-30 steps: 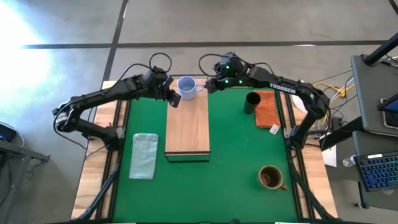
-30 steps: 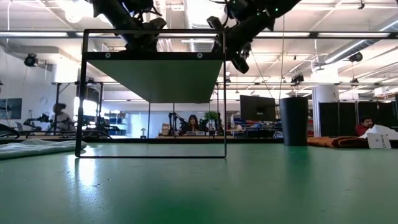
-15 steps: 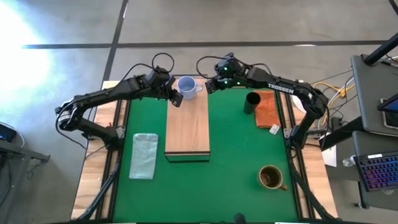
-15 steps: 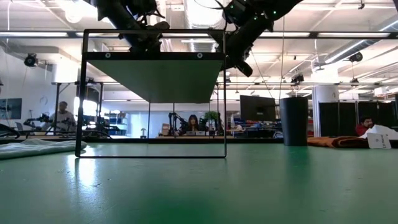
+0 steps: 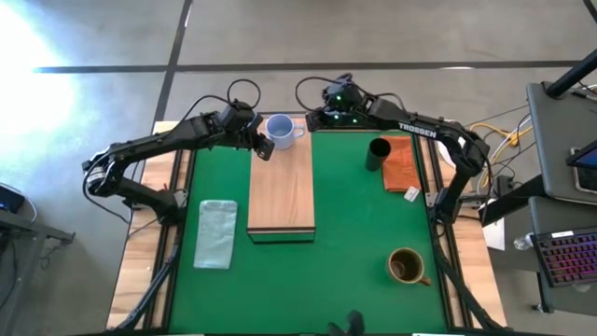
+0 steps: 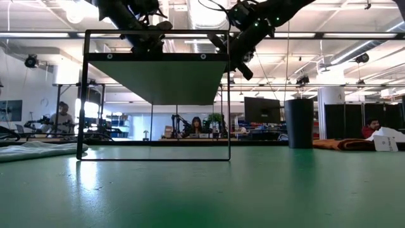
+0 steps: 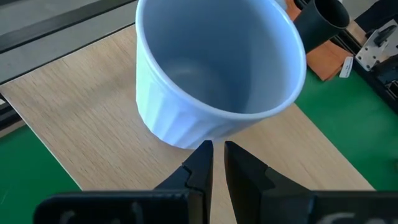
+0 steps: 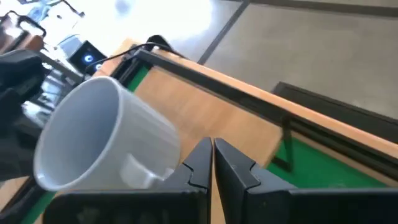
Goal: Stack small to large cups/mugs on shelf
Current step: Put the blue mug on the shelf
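Observation:
The pale blue-grey mug (image 5: 278, 129) stands upright on the far end of the light-wood shelf (image 5: 280, 196), its handle (image 5: 299, 132) toward the table's right. My left gripper (image 5: 262, 147) is shut, low at the mug's left side; the left wrist view shows its tips (image 7: 217, 149) at the mug's lower wall (image 7: 174, 127). My right gripper (image 5: 313, 119) is shut, just right of the handle and a little beyond it (image 8: 211, 146). The black cup (image 5: 378, 153) stands on the table at the far right. The brown mug (image 5: 405, 266) stands at the near right. My left gripper's shut fingertips (image 7: 204, 151) come slanting from the table's left and near side at the lower outer wall of the mug (image 7: 186, 138). I cannot tell whether they touch it. The mug stands upright with its base on the shelf.
An orange-brown cloth (image 5: 401, 163) lies beside the black cup at the right edge. A pale green cloth (image 5: 216, 233) lies left of the shelf. In the low view the shelf top (image 6: 158, 79) sits raised on a thin black frame (image 6: 82, 95). People sit in the room beyond the table.
My right gripper has drawn back from the mug's handle toward the table's far edge, staying shut. The mug has stayed in place on the shelf.

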Available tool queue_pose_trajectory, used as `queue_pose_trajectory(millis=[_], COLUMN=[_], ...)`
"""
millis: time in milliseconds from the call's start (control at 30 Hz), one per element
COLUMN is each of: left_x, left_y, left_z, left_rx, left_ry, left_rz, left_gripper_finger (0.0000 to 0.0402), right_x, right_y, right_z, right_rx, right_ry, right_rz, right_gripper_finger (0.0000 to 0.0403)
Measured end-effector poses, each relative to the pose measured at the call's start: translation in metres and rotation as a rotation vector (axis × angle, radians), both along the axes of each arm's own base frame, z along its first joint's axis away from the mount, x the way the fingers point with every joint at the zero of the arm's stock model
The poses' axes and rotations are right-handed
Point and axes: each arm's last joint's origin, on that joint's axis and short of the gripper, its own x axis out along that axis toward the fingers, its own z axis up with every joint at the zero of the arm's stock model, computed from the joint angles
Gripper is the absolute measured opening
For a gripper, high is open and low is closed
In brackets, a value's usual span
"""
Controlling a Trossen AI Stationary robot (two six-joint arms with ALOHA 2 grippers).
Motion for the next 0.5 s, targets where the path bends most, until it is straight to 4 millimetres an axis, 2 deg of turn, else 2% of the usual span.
queue_pose_trajectory(millis=[267,500], left_x=[0.0,0.0], left_y=[0.0,0.0], left_z=[0.0,0.0], left_rx=[0.0,-0.001], left_ry=[-0.001,-0.002], left_rz=[0.0,-0.001], left_gripper_finger=[0.0025,0.0025], right_x=[0.003,0.01], right_y=[0.0,-0.002], right_z=[0.003,-0.011], right_rx=[-0.015,0.012], right_ry=[-0.034,-0.014], right_rz=[0.041,0.062], right_gripper_finger=[0.0009,0.0009])
